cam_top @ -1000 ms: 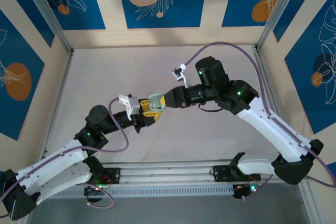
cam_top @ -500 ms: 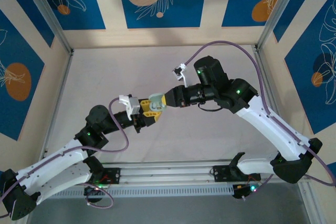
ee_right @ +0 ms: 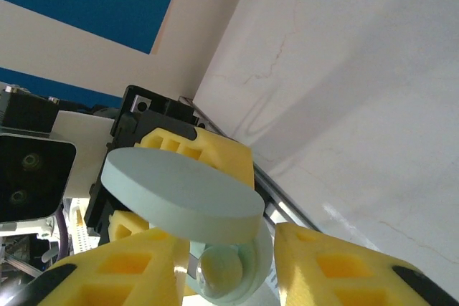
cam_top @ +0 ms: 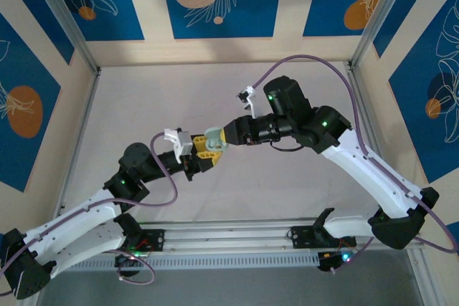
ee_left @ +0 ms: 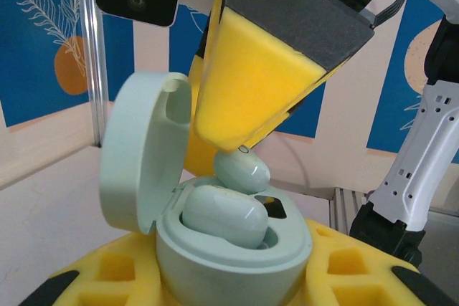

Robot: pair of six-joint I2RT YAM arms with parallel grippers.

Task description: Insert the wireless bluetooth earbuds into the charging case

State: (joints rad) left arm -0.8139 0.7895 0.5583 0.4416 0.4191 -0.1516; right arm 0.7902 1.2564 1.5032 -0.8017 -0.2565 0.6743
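Left hand [cam_top: 206, 152] is reaching in from 7 o'clock and clenching the pale green charging case [ee_left: 229, 263] above the mid tabletop [cam_top: 215, 84], with the lid [ee_left: 136, 155] standing open at the case's 12 o'clock side. One green earbud [ee_left: 222, 214] is sitting in the case, and a second earbud [ee_left: 242, 171] is resting at its 3 o'clock, touching a yellow fingertip of the right hand [cam_top: 224, 139], which is reaching in from 3 o'clock. Right hand is looking released: in its wrist view the fingers [ee_right: 337, 270] are standing apart on either side of that earbud, not pinching it.
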